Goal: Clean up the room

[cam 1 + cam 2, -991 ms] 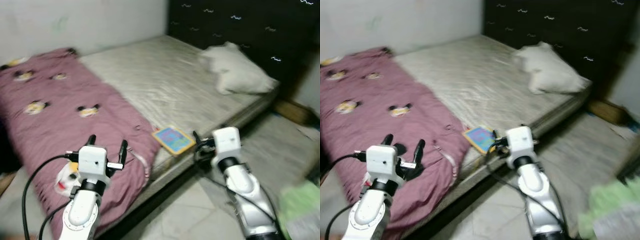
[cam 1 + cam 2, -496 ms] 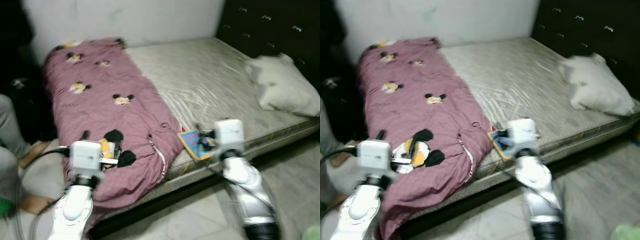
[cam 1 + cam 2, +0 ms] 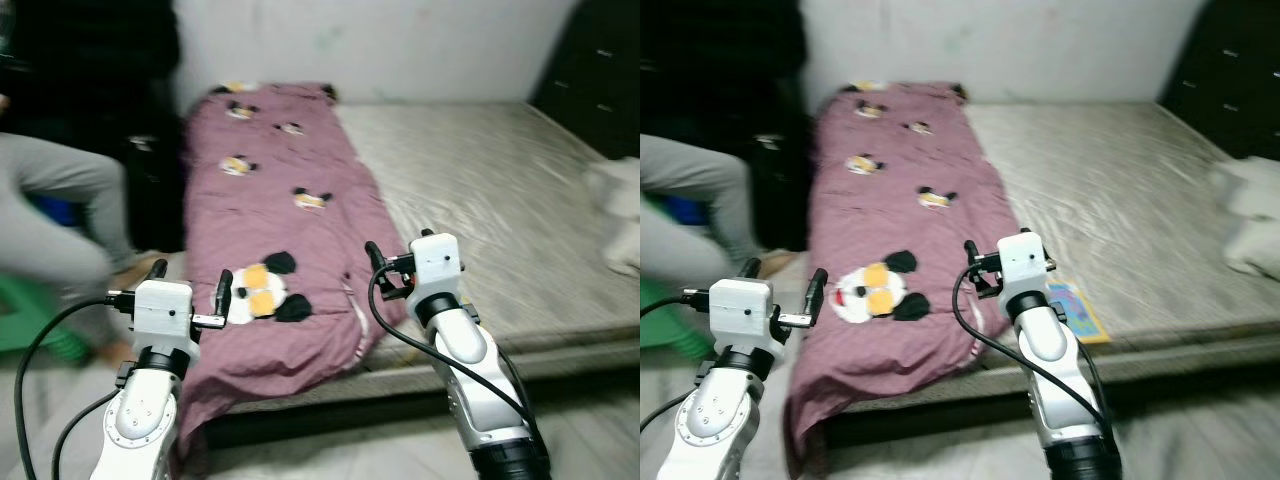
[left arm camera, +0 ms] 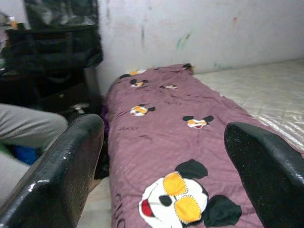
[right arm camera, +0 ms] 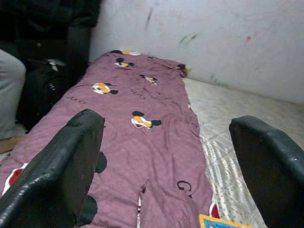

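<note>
Lying rumpled along the bed [image 3: 520,190], the mauve mouse-print quilt [image 3: 290,230] faces both spread-fingered, empty end effectors.

Bed [image 3: 520,190] against scuffed white wall [image 3: 400,45]

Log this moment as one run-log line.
phase: facing bed | left gripper: open, empty, near quilt's foot end | right gripper: open, empty, over maroon quilt | colourful book: at mattress edge | person's leg: left

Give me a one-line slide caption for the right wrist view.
Open right gripper faces a purple cartoon-mouse blanket along the bed, a colourful book at its near edge.
</note>
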Controlling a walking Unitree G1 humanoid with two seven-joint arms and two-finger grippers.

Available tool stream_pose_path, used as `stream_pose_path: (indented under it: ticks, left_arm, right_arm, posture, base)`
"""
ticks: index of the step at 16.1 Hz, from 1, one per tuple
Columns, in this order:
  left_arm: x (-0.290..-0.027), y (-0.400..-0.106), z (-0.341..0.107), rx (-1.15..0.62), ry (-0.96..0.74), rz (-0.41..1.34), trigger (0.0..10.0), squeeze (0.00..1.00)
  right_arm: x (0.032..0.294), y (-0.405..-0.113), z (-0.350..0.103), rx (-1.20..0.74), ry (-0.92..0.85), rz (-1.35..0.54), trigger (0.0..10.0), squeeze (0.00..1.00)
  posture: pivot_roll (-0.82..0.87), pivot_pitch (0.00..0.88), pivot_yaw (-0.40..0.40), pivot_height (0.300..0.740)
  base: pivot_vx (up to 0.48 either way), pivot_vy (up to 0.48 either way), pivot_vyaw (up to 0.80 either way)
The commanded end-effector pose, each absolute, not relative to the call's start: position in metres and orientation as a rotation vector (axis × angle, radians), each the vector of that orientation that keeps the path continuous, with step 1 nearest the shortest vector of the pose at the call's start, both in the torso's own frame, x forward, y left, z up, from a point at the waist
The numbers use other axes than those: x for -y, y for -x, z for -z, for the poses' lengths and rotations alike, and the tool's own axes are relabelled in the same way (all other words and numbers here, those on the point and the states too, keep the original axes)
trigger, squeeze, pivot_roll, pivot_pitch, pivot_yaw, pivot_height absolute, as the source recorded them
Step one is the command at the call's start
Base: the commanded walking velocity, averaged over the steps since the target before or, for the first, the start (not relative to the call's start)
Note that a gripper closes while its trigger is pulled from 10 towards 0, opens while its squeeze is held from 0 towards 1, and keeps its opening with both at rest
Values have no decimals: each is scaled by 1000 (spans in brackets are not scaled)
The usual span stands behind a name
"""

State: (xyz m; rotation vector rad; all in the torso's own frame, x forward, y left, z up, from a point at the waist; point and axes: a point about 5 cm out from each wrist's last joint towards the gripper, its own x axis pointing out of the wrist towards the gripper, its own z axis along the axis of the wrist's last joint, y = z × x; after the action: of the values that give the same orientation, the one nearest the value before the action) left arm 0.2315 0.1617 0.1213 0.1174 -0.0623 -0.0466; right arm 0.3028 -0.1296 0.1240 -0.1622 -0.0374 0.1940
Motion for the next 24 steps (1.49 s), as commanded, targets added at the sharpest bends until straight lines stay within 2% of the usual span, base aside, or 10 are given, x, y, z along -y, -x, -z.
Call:
stream_pose_path:
  ticks: [1,5,15,24]
  left_arm:
    - [-155,-233,-122,58,-111,90,10000,0]
    - [-150,-231,-124,77,-88,151,10000,0]
    - [-150,-231,-125,81,-83,174,10000,0]
    - [-152,-233,-124,77,-125,119,10000,0]
  right_arm:
    - [134,-303,-126,43,153,-182,10000,0]
    - [134,-304,-126,43,143,-178,10000,0]
    - [132,-304,-125,44,139,-183,10000,0]
    - [130,-306,-124,49,166,-203,10000,0]
  posture:
    - [-30,6,-80,740]
    - [-31,5,-81,740]
    - [-29,8,-79,740]
    - [-19,0,-85,740]
  base:
    - [0,0,756]
    - [0,0,131]
    - [299,0,0]
    - [0,0,89]
